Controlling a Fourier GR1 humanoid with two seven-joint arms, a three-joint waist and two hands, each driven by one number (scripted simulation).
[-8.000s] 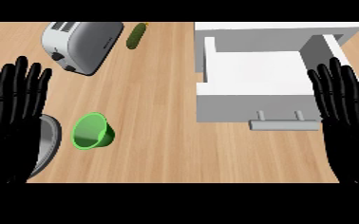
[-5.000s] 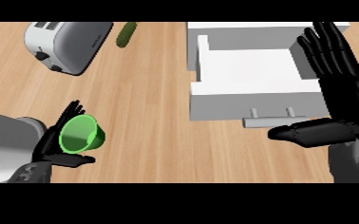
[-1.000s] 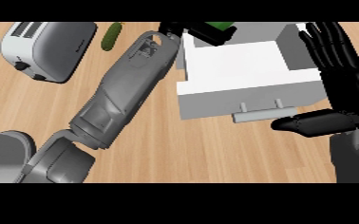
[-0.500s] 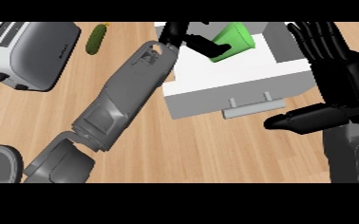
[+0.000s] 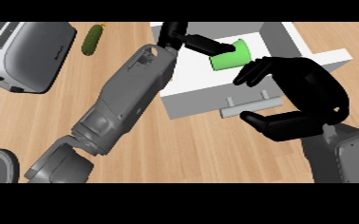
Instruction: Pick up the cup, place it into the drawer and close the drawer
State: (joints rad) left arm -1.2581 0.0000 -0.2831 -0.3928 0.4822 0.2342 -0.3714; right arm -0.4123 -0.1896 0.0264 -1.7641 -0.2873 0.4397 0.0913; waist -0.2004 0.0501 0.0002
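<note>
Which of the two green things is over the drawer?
The bright green cup, held by the left hand above the open drawer; the darker cucumber lies on the counter beside the toaster.

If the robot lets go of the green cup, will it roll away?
Probably a bit: the green cup is round and lies on its side in the left hand, so it may roll. The walls of the drawer below would likely stop it. It looks stiff: no dent in the grip.
</note>
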